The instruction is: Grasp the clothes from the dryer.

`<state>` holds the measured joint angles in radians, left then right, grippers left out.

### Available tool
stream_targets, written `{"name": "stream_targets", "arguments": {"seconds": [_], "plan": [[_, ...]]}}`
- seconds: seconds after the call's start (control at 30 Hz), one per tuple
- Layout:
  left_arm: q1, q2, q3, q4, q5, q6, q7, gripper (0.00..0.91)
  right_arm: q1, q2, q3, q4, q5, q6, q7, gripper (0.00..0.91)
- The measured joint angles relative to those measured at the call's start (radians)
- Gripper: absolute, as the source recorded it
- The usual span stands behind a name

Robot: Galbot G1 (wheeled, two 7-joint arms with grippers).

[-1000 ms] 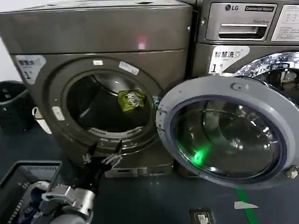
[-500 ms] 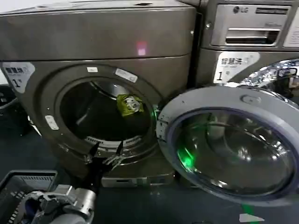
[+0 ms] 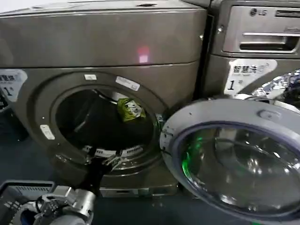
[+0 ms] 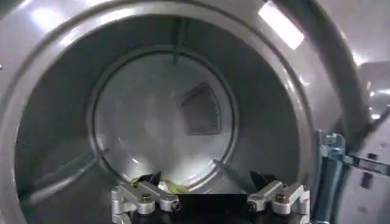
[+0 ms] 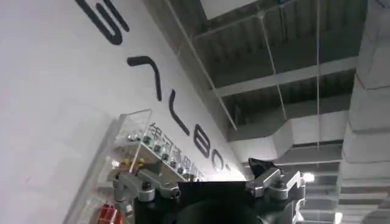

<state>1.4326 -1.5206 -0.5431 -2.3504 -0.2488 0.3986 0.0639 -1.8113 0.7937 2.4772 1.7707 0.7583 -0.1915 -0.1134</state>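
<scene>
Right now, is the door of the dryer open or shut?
Open. The dryer has its door swung out to the right, so the round mouth is uncovered and the clothes show inside the drum.

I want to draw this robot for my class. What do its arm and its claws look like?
The left arm is silvery grey metal with rounded joints, turning black toward its tip. The left gripper has a black body and two short silver finger links held by round screws, ending in dark pointed tips. The right gripper looks the same: black body, silver links, dark tips.
</scene>
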Motion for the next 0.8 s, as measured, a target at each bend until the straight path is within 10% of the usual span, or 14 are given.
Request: {"name": "stream_targets", "arguments": {"seconds": [0.8], "plan": [[-0.033,0.006,0.007,0.036,-0.007,0.001,0.001,0.907,-0.026,-0.007,0.046,-0.038,-0.013,0.006,-0.002,0.907]]}}
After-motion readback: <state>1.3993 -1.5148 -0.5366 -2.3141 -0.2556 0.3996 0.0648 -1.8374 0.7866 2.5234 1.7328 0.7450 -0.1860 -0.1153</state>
